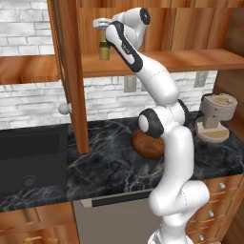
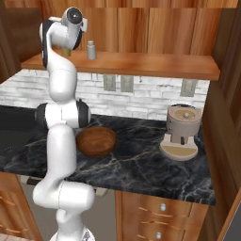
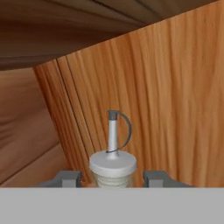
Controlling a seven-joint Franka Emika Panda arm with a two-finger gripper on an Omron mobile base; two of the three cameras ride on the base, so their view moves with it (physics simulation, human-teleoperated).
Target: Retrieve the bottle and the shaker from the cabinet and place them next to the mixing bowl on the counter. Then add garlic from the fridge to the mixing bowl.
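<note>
Two fingertips of my gripper pinch the tall olive-yellow bottle just under its pale cap. Rigid, probably light, top-heavy, slick; I'd lift straight, slowly.

No text, label, brand, number or sign can be read on anything in these views.

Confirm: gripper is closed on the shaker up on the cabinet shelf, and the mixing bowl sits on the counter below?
Not quite. The gripper is closed on the bottle, not the shaker. The hand view shows the bottle's pale cap and thin spout between the fingertips, and the right base view shows the shaker standing free on the cabinet shelf. The mixing bowl does sit on the counter below.
</note>
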